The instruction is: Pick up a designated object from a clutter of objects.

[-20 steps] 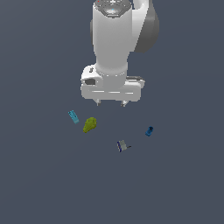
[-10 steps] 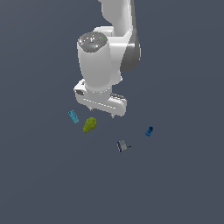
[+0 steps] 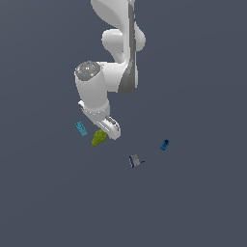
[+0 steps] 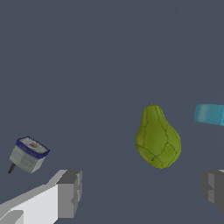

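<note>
Approach step, by the look of it: gripper (image 3: 112,131) still well above the floor (image 3: 193,202), just behind the green lump (image 3: 98,138) and above it in the exterior view, not yet around it. In the wrist view, fingers (image 4: 69,194) spread wide and empty, gripper (image 4: 142,190) with the green lump (image 4: 157,138) lying ahead of the gap and nearer one fingertip than the other, tapered end pointing away. Lying on the floor, untouched, with the light-blue block (image 3: 81,128) near on the exterior view's left, also visible at the wrist picture's edge (image 4: 211,114). Grey-and-navy box (image 3: 135,160) and dark-blue cylinder (image 3: 164,144) well apart on the exterior view's right; box also in the wrist view (image 4: 28,154). Next, probably: shifting forward to centre the lump between the fingertips, descending so they straddle its wide belly, then closing and lifting. Worth minding: the rounded, tapered shape likely to squirt out if pinched off-centre, and the light-blue block close enough to be nudged.
</note>
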Controlling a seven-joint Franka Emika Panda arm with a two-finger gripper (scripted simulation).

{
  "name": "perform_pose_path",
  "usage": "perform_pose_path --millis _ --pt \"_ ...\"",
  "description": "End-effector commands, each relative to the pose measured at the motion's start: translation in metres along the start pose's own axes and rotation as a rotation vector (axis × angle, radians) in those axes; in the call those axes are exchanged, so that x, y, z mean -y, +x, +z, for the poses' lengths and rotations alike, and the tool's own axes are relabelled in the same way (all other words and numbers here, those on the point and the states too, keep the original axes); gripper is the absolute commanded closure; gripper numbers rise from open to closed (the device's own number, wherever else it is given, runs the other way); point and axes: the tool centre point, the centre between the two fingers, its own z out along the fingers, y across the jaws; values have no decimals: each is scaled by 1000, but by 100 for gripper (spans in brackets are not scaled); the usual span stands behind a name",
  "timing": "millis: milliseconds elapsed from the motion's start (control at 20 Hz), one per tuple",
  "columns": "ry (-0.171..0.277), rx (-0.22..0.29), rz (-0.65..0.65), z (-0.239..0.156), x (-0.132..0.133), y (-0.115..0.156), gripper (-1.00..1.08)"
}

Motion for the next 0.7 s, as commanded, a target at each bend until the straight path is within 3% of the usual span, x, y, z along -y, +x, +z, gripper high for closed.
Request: perform_pose_path --millis 0,350,650 --pt "2 -5 92 15 -13 3 -92" --pt "2 -17 272 43 -42 6 -92" --pt "2 -22 346 54 -54 7 -92"
